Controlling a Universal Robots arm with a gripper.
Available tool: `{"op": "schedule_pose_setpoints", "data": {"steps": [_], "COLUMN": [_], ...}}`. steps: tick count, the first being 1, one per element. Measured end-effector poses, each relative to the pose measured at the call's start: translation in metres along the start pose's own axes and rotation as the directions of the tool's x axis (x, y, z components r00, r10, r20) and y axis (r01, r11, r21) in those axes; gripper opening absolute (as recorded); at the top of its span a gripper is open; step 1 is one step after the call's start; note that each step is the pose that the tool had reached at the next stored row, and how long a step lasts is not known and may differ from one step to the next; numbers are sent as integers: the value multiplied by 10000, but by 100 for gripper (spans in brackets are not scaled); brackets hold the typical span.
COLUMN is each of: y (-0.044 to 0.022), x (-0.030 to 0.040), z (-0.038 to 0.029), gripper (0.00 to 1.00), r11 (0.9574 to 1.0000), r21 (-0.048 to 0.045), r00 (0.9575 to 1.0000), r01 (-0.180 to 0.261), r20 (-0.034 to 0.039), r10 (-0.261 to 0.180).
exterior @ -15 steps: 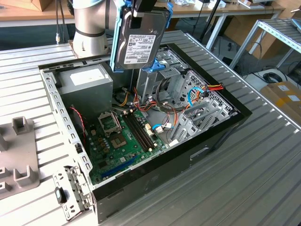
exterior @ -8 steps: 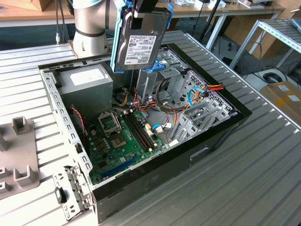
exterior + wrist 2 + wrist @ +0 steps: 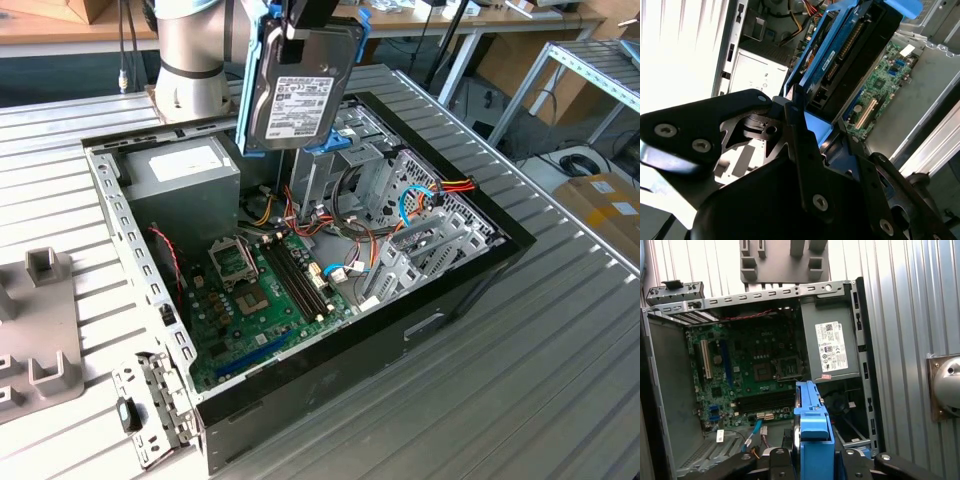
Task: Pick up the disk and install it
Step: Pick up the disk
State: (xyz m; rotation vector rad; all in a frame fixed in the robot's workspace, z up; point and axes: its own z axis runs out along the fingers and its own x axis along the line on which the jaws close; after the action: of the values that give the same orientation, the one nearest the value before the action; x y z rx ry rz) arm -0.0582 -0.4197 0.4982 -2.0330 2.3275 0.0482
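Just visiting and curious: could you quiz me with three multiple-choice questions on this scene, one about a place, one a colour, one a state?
1. Where is the disk? A) flat on the table B) in the air above the open computer case C) seated in a drive bay
2. What colour is the disk's frame? A) red B) yellow C) blue
3. The end effector is: A) shut on the disk B) open and empty C) shut on a cable
Answers: 1 B, it hangs over the case; 2 C, blue plastic lines its edges; 3 A, it grips the disk's upper end.
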Motion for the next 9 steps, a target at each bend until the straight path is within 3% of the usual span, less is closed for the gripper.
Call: {"op": "schedule_pose_setpoints", "data": {"steps": [9], "y": [-4], "x": [30], "z": [-2], "gripper": [37], "r11": [10000], "r21": [0], "r00": [10000], "r01": [0], "r20": [0], "r10": [0]}}
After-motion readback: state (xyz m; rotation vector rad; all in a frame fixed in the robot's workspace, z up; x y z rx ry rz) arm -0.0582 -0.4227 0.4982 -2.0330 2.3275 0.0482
